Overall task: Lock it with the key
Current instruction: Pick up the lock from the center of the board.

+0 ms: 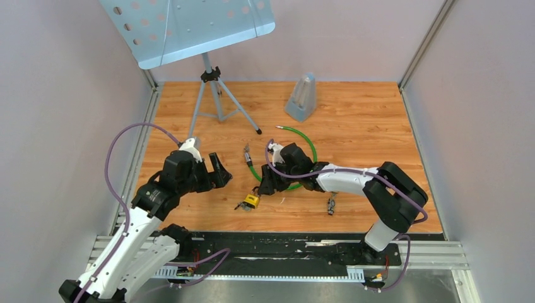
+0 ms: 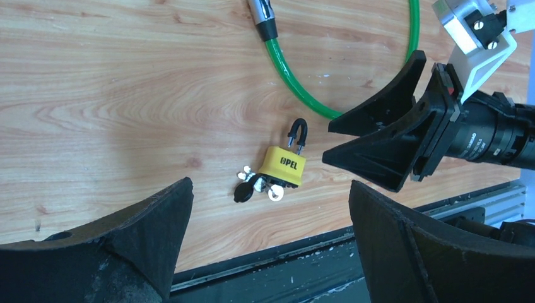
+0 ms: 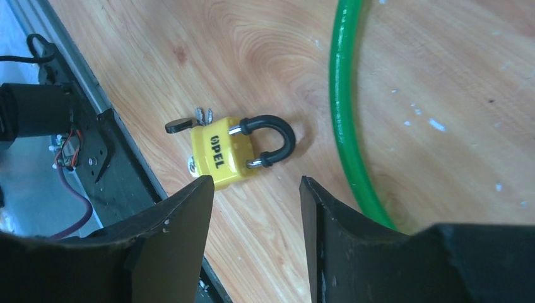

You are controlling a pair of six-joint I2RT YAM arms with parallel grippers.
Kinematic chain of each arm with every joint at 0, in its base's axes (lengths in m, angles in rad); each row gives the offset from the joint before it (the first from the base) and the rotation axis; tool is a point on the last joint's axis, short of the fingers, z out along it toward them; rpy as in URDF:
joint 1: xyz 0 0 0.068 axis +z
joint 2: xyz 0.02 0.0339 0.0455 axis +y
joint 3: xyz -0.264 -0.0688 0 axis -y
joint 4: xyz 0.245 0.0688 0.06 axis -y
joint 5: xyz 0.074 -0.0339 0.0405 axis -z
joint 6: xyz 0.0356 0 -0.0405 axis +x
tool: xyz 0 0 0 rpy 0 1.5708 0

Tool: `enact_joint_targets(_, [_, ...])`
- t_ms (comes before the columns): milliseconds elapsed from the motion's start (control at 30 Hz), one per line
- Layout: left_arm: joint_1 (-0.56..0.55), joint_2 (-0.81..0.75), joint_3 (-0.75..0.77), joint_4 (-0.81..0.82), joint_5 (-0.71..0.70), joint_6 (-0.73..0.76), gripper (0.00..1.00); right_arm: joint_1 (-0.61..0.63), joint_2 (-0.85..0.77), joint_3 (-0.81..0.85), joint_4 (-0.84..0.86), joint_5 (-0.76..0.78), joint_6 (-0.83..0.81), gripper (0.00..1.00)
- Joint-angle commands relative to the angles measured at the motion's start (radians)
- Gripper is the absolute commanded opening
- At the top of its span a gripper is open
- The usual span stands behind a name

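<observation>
Well, the right gripper hangs low over the table with its fingers apart and nothing between them. Through the gap in its own wrist view you look down at a slant on the yellow padlock. The lock lies flat on the wood just ahead of the fingertips, close to the near edge of the table. Its long axis runs roughly across the gap. The black shackle points towards the green cable, and the bunch of keys sits at the opposite, bottom end. One black-headed key looks to be at the keyway, though I cannot tell whether it is seated. Both shackle legs meet the body, but whether they are latched is not clear either.

The left gripper is also spread wide and empty. It stands further back on the keys' side, with the lock in view between its fingers. So the right arm is the nearer one to the body, while the left faces the key end.

The cable curls just beyond the lock, not touching it. No box or tray is in sight.
</observation>
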Motion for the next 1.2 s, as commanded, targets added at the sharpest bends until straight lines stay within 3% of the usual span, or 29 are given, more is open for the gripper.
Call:
enact_joint_targets(0, [-0.004, 0.026, 0.077, -0.015, -0.011, -0.003, 1.0, -0.088, 0.01, -0.044, 0.183, -0.235, -0.099, 0.54])
enact_joint_targets(200, [-0.004, 0.041, 0.105, -0.037, -0.022, 0.012, 1.0, -0.11, 0.092, -0.006, 0.193, -0.358, -0.206, 0.56])
enact_joint_targets(300, [-0.004, 0.043, 0.108, -0.041, -0.034, 0.013, 1.0, -0.11, 0.125, 0.02, 0.201, -0.364, -0.201, 0.52])
enact_joint_targets(500, [-0.004, 0.062, 0.115, -0.048, -0.035, 0.022, 1.0, -0.108, 0.155, 0.034, 0.245, -0.246, -0.147, 0.48])
enact_joint_targets(733, [-0.004, 0.085, 0.12, -0.051, -0.062, 0.035, 1.0, -0.059, 0.183, 0.009, 0.35, -0.154, -0.166, 0.56])
enact_joint_targets(900, [-0.004, 0.09, 0.119, -0.053, -0.063, 0.038, 1.0, -0.058, 0.216, 0.001, 0.403, -0.313, -0.23, 0.58])
enact_joint_targets(1167, [-0.004, 0.092, 0.122, -0.057, -0.064, 0.041, 1.0, -0.086, 0.234, 0.012, 0.343, -0.461, -0.28, 0.55])
